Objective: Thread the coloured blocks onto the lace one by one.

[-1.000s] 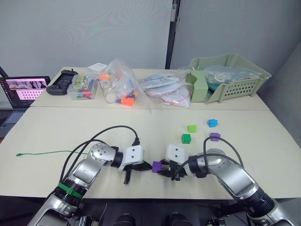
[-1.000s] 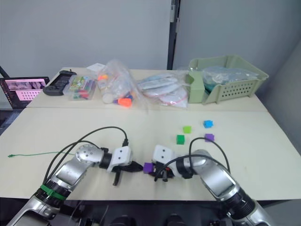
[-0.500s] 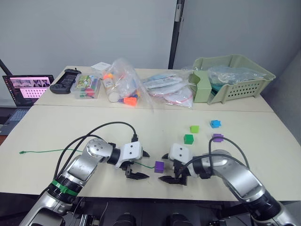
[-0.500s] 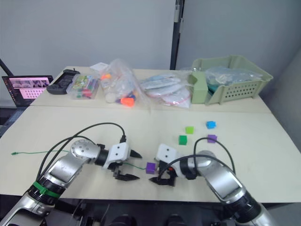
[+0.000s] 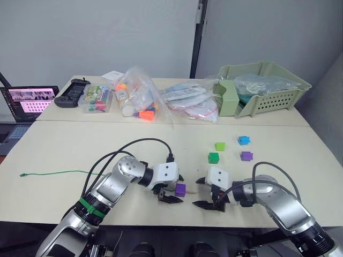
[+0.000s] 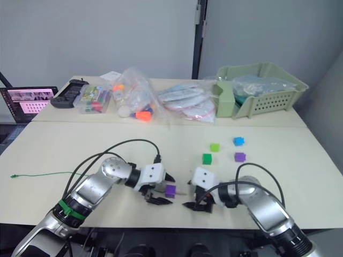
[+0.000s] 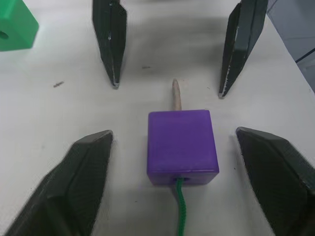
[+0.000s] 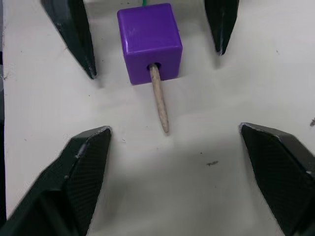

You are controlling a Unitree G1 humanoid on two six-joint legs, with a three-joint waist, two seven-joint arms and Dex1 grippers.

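Bright, even overhead room light; soft faint shadows; sharp views, no glare.

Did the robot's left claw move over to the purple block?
Yes. The left gripper has come along the table's front edge, toward the robot's right, and now stands open around the threaded purple block.

Block [image 5: 180, 189] on lace [image 5: 59, 172], between left gripper [image 5: 170, 188] and right gripper [image 5: 207, 194]; others beyond.
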